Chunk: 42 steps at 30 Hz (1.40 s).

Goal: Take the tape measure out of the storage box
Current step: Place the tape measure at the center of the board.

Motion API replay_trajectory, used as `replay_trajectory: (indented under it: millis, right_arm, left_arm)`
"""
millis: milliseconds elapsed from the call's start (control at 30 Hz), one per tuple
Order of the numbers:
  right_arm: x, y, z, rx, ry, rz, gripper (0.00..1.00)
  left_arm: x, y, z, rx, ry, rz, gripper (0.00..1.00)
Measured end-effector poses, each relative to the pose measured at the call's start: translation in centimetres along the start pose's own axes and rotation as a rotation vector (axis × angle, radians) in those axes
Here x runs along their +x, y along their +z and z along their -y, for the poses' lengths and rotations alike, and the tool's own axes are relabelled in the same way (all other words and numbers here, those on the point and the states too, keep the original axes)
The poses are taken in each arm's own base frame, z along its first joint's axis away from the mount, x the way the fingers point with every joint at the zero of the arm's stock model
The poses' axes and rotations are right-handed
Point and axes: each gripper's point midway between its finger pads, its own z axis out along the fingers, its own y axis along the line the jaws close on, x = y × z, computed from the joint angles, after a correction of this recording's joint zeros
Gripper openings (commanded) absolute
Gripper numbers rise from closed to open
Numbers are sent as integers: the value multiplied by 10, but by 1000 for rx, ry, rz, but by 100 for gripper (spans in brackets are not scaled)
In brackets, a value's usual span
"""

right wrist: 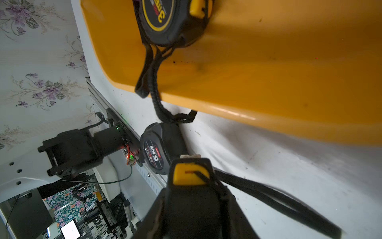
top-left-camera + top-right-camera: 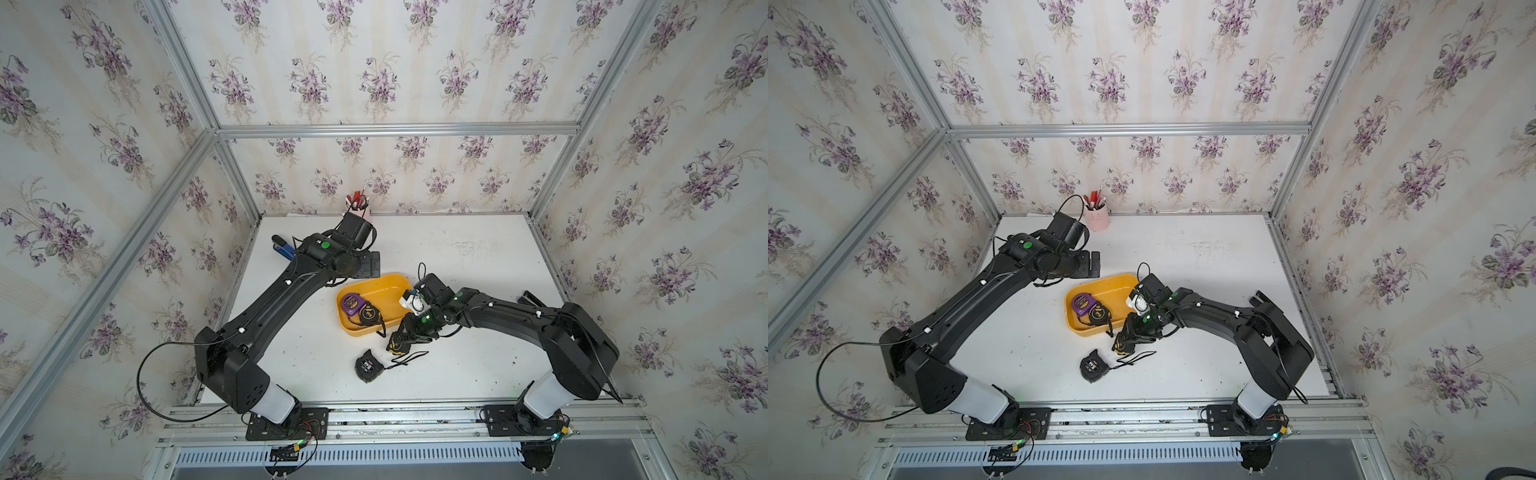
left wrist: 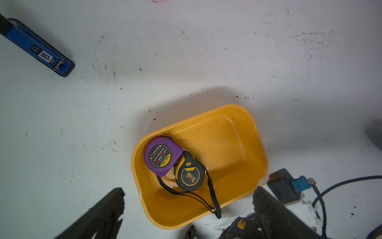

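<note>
Right wrist view: a black-and-yellow tape measure (image 1: 191, 175) sits pinched in the right claw (image 1: 194, 187), just outside the yellow storage box (image 1: 268, 82), over the scuffed white table (image 1: 279, 175). Floral wallpaper (image 2: 374, 83) lines the walls. Just beyond that claw lies a black tape measure (image 1: 159, 149). Spread wide and empty, the left claw (image 2: 371, 264) hovers on the box's far side.

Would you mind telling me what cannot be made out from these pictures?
The held tape measure: label hidden inside the right gripper, right wrist view; too small in both top views.
The blue tool: cut off by the left wrist view's edge; type unclear.
The pen cup: pens too small to count, both top views.
</note>
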Motion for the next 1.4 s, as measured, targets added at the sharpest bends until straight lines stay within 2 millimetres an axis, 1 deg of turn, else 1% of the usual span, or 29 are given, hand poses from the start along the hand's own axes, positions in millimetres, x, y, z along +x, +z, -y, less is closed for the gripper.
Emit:
replay_trajectory:
  millis: [267,333,400,500,633,767,833,967,1067,1167,1267,1400]
  right_arm:
    - [10,16,2,-3,15,-52,27]
    - [13,19,4,2,30,-67,29]
    - [16,22,6,7,33,-78,35]
    - [17,23,8,10,32,-79,49]
    - [18,22,9,18,26,-78,59]
    - [22,18,11,34,29,-83,71]
    - [24,15,13,48,31,-79,75]
    - [27,5,17,90,32,-59,81]
    - [25,-8,17,124,19,-12,83]
    - [20,-22,16,165,5,42,84]
    - [10,-39,12,204,-25,116,85]
    - [-4,-67,3,240,-73,239,86]
  left_arm:
    - [-6,-7,0,-2,-9,20,100]
    - [-6,-8,0,-2,-11,20,100]
    - [-5,-7,-1,-4,-13,17,100]
    - [-3,-6,-2,-10,-15,6,100]
    - [0,-3,-2,-17,-19,-10,100]
    - [1,0,-2,-19,-20,-17,100]
    - [1,0,-1,-16,-21,-19,100]
    - [2,0,-1,-12,-21,-25,100]
    - [4,3,0,-10,-16,-38,100]
    - [10,9,0,-16,4,-68,100]
    - [24,20,0,-11,24,-125,100]
    - [48,33,1,-2,43,-207,100]
